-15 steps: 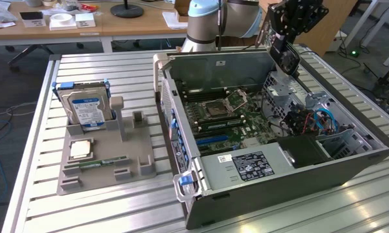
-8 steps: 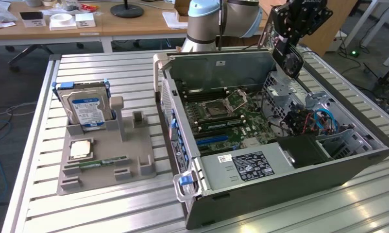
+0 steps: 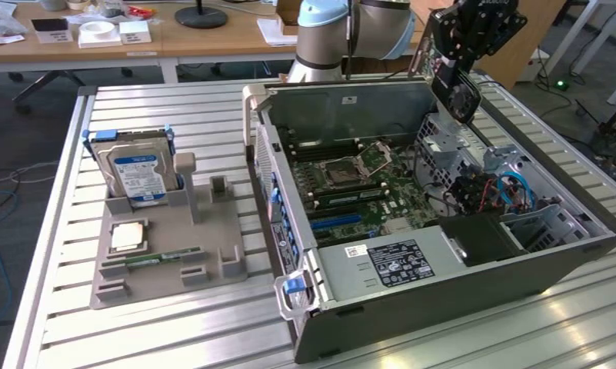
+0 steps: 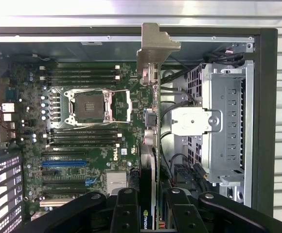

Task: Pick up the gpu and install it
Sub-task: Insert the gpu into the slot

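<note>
— Where is the gpu [image 3: 458, 88]?
— In the exterior view, at one o'clock from the motherboard [image 3: 374, 188]; it hangs on edge above the open computer case [image 3: 431, 296], apart from the board.
— And the gripper [image 3: 449, 61]?
— Clamped on the card; in the wrist view its fingers [image 4: 125, 208] pinch the black body from both sides; the silver bracket [image 4: 153, 48] points away from them, over the strip between motherboard and drive cage [image 4: 223, 121].
— What else?
— At nine o'clock from the case a grey holder [image 3: 210, 231] sits on the slatted table [image 3: 133, 338]; a hard drive [image 3: 138, 173] stands upright in it; a memory stick [image 3: 162, 258] lies at the drive's six o'clock.
</note>
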Controlling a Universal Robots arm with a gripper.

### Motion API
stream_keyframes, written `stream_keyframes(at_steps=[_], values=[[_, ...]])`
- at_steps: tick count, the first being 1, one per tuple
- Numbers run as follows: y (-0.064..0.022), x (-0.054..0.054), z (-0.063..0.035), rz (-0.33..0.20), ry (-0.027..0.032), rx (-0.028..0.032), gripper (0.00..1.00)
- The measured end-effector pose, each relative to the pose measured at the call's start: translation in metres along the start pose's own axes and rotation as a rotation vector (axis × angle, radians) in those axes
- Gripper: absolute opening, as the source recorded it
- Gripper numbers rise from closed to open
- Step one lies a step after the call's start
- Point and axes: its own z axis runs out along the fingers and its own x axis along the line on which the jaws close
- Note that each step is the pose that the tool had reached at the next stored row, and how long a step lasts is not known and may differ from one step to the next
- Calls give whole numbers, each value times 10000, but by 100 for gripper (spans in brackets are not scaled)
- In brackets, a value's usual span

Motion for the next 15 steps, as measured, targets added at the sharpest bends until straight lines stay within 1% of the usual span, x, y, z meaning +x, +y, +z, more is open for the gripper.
stream_keyframes(at_steps=[5, 7, 10, 15], values=[[0, 0, 0, -23, 0, 0, 26], [0, 1, 0, -118, 4, -3, 26], [0, 3, 0, -387, 12, -10, 26], [0, 5, 0, -1064, 31, -31, 26]])
